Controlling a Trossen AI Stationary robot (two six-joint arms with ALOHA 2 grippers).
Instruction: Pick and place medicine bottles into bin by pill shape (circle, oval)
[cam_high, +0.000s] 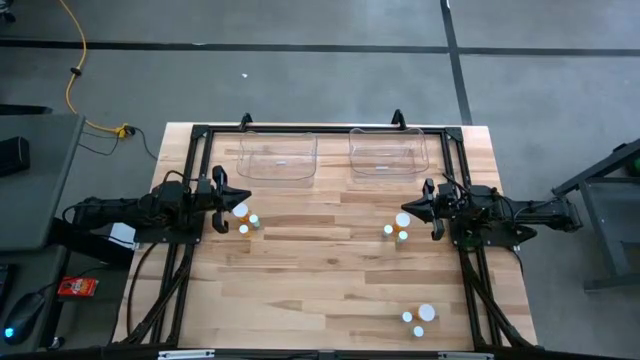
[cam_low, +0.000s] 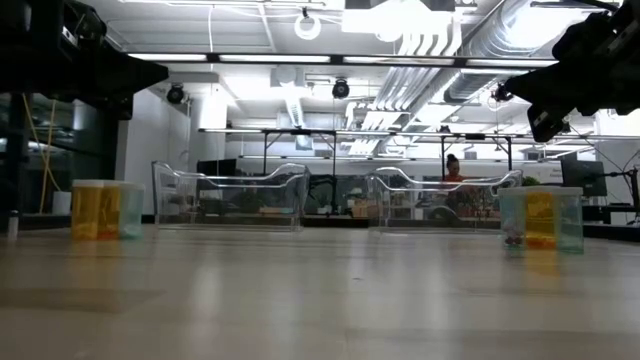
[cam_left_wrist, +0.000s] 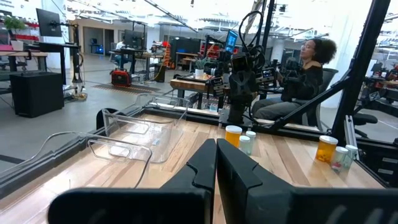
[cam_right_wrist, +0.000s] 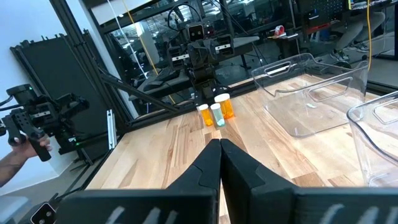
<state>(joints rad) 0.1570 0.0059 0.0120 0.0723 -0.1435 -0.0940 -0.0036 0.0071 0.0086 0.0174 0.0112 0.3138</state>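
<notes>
- Bins first: two clear bins stand side by side at the far edge of the table, the left bin and the right bin, a gap between them. Both look bare inside, apart from faint marks on their floors.
- Bottles lie in three small clusters on the wood, none in a bin. One cluster sits just beside the left end effector: an orange one with a white cap and smaller pale ones touching or nearly touching it.
- A second cluster sits just beside the right end effector.
- A third cluster stands near the table's near right corner, well apart from both arms.
- Both end effectors are closed, fingers pressed together, gripping nothing; each hangs above the table near its own side edge, pointing inward.
- Open wood runs wide through the middle, between the two near clusters and from them up to the bins. A black frame borders the far edge and both sides.
- In the low view the arms are only dark shapes at the upper corners, cut off by the frame; the third cluster cannot be picked out there.
- Pill shapes inside the bottles cannot be made out in any view.
- A seated person shows beyond the table in the left wrist view, and a hand holding a device shows at the edge of the right wrist view.
</notes>
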